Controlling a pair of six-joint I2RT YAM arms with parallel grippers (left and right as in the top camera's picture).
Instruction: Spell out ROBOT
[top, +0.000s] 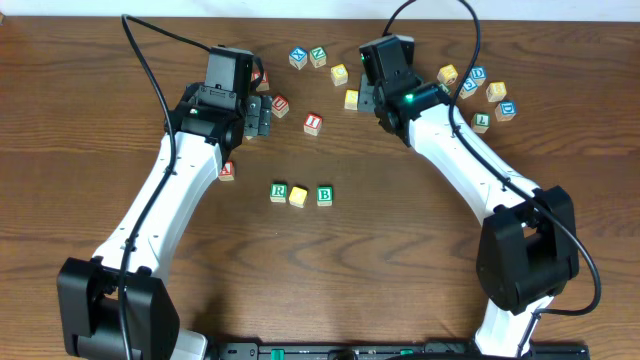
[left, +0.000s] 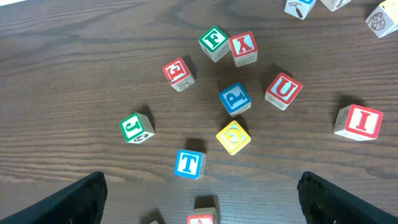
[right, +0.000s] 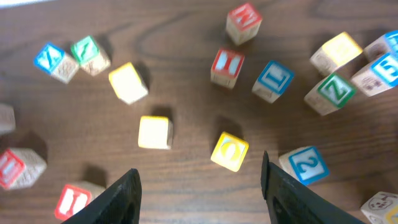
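In the overhead view a green R cube (top: 279, 191), a yellow cube (top: 298, 196) and a green B cube (top: 324, 195) stand in a row at mid-table. The blue T cube (left: 189, 163) lies among loose cubes just ahead of my left gripper (left: 199, 208), which is open and empty; overhead, that gripper (top: 258, 115) hovers at the back left. My right gripper (right: 199, 196) is open and empty too. A yellow cube with a pale O (right: 229, 151) sits just ahead of it, slightly right. A plain yellow cube (right: 155, 132) lies to its left and another (right: 128, 82) farther back. Overhead, the right gripper (top: 368, 95) hangs beside the yellow cubes (top: 351, 99).
Red U (left: 283, 90), red I (left: 359, 121), blue P (left: 235, 98) and a yellow cube (left: 233, 137) crowd round the T. A blue 2 (right: 305, 165) stands close to my right finger. Several more cubes cluster at the back right (top: 478, 90). A red A (top: 226, 170) lies beside the left arm.
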